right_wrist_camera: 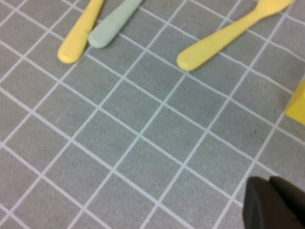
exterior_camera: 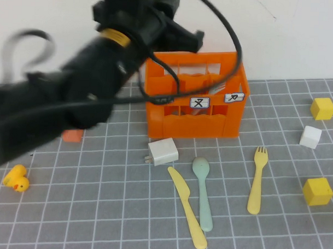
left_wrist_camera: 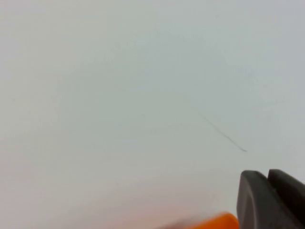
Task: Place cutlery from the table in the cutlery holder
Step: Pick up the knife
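The orange cutlery holder (exterior_camera: 194,112) stands at the back of the tiled table (exterior_camera: 98,209). In front of it lie a yellow knife (exterior_camera: 186,207), a pale green spoon (exterior_camera: 203,191) and a yellow fork (exterior_camera: 257,179). My left gripper (exterior_camera: 183,40) hovers over the holder's back left corner, blurred; in the left wrist view its fingers (left_wrist_camera: 259,195) meet, shut on nothing, above an orange edge (left_wrist_camera: 214,223). My right gripper (right_wrist_camera: 269,183) is shut and empty, well above bare tiles near the handle ends of the knife (right_wrist_camera: 81,33), spoon (right_wrist_camera: 114,21) and fork (right_wrist_camera: 224,38).
A white plug block (exterior_camera: 163,150) sits just in front of the holder. On the right lie two yellow cubes (exterior_camera: 322,108) (exterior_camera: 317,191) and a white cube (exterior_camera: 310,136). A yellow duck (exterior_camera: 17,179) and an orange-pink cube (exterior_camera: 73,135) are on the left.
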Robot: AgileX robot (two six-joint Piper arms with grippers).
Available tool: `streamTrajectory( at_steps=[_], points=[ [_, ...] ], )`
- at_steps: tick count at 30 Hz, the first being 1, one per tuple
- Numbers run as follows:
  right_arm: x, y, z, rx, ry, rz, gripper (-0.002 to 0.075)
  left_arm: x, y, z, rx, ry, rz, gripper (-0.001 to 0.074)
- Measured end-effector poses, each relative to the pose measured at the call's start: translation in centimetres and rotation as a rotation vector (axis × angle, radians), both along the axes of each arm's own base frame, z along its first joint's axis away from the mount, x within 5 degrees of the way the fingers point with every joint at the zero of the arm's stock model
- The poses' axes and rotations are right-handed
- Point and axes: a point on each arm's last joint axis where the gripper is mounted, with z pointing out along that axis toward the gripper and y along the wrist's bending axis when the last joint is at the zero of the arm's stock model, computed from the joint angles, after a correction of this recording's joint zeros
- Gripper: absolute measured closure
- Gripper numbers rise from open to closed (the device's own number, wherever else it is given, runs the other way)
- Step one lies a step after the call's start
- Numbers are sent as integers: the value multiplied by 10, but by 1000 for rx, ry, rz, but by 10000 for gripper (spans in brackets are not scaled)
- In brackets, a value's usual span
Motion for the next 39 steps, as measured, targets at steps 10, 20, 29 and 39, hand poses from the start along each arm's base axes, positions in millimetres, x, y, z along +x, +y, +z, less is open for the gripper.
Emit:
streamTrajectory(
  at_steps=[10, 20, 29, 39],
  points=[
    [-1, 1, 0, 0, -3, 30, 729, -57, 6, 18, 42, 355, -285, 734],
    [-1, 3, 1, 35, -2, 21, 729, -80, -12, -37, 176, 917, -542, 734],
    [-2, 5, 1, 48, 11, 28, 729, -53, -33, -109, 159, 1234, -460, 734],
    [-2, 5, 1, 49, 14, 30, 729, -38, -20, -138, 351, 1204, -14, 734]
  ],
)
